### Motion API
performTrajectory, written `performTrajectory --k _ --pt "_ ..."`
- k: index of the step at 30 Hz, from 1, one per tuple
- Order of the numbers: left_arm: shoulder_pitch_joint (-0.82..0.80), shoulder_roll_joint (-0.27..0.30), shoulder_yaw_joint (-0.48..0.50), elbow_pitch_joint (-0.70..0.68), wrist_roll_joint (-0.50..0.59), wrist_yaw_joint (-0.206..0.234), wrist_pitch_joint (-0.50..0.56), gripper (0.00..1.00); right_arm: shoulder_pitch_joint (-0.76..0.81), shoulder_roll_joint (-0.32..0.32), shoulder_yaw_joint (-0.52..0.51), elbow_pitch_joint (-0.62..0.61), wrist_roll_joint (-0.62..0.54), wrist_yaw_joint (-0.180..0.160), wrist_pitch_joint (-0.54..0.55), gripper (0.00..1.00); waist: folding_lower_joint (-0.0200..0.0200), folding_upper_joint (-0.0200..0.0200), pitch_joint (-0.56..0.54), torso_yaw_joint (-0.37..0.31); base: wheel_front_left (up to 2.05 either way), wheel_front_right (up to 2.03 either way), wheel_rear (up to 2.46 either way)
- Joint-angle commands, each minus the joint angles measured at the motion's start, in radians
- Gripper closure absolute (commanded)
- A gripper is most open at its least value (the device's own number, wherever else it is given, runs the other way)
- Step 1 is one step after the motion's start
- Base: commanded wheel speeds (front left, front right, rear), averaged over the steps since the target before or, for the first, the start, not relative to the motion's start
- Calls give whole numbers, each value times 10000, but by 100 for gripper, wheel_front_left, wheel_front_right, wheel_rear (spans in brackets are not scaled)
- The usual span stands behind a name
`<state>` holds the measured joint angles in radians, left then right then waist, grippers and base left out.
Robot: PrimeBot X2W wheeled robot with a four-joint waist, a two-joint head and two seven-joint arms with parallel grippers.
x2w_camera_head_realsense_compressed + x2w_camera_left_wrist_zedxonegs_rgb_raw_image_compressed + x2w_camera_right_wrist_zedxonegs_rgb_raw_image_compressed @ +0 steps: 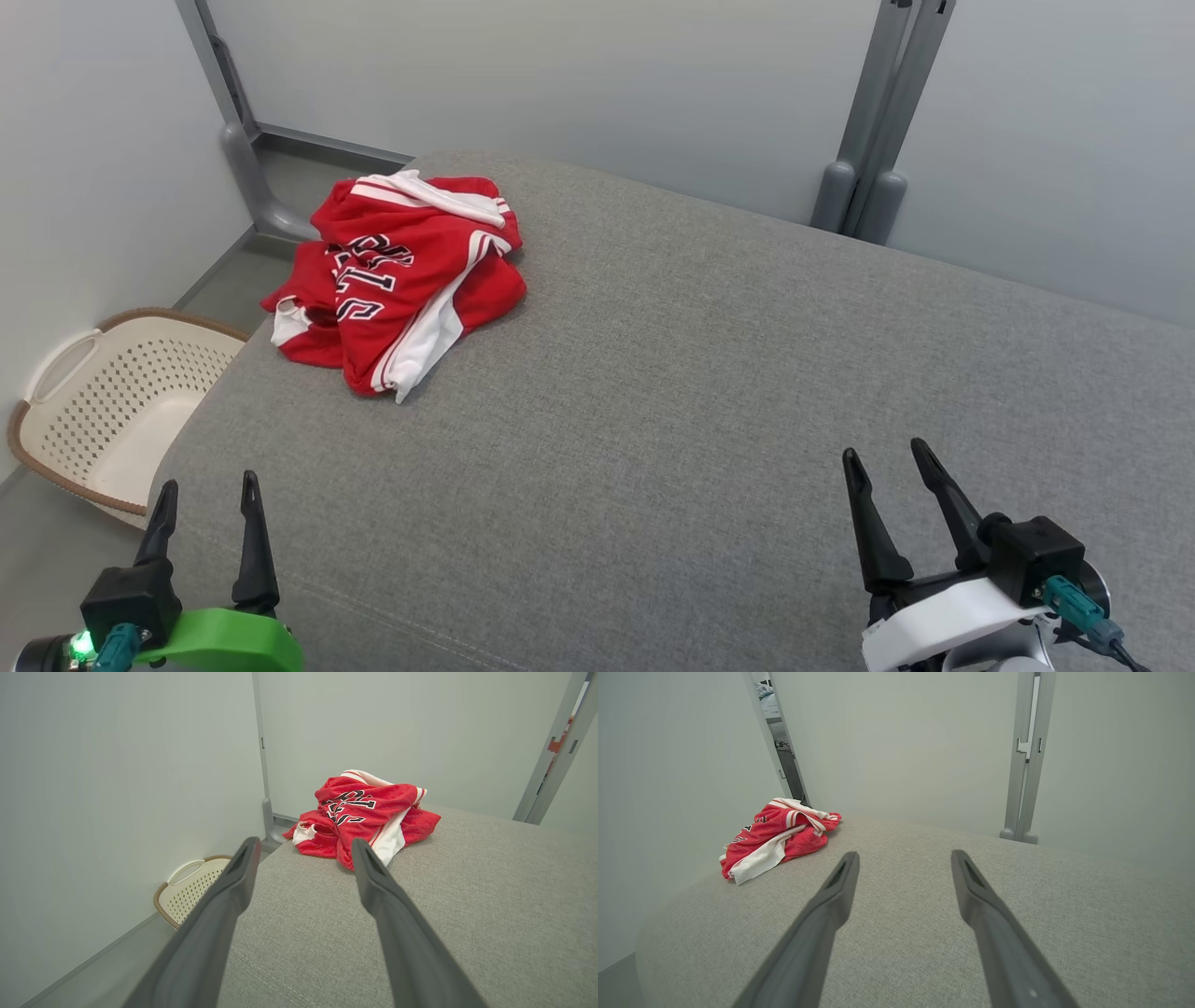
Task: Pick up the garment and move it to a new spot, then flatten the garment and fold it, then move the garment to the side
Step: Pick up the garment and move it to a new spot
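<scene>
The garment is a red jersey with white stripes and dark lettering, crumpled in a heap at the far left corner of the grey upholstered surface. It also lies ahead in the left wrist view and far left in the right wrist view. My left gripper hovers open over the near left corner, well short of the heap, nothing between its fingers. My right gripper stands open over the near right, far from the jersey and empty.
A cream perforated laundry basket with a brown rim sits on the floor left of the surface, seen also in the left wrist view. Grey panel walls with metal posts close in the back and left.
</scene>
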<state>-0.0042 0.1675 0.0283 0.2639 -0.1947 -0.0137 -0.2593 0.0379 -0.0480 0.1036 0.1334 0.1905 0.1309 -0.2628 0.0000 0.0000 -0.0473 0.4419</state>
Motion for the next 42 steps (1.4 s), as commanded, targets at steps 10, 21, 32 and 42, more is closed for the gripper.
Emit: performTrajectory --k 10,21,32,42 --pt "-353 77 65 -75 -249 114 -31 0 -273 -44 1 101 -226 -3 -32 0 0 0 331 -378 0 0 0" --pt "-2471 477 376 -179 -494 -22 -57 0 -892 -41 -388 -45 -826 -3 -31 0 0 0 1772 -1790 0 0 0" --pt "-5810 1601 979 434 -899 -350 -46 0 -1596 -230 -1013 -514 -1184 -3 4 0 0 0 3468 -3424 0 0 0" --pt "-7559 2616 1210 2175 -1383 -709 792 0 -1882 -336 -1461 -895 -1251 -3 -8 0 0 0 4344 -4148 0 0 0"
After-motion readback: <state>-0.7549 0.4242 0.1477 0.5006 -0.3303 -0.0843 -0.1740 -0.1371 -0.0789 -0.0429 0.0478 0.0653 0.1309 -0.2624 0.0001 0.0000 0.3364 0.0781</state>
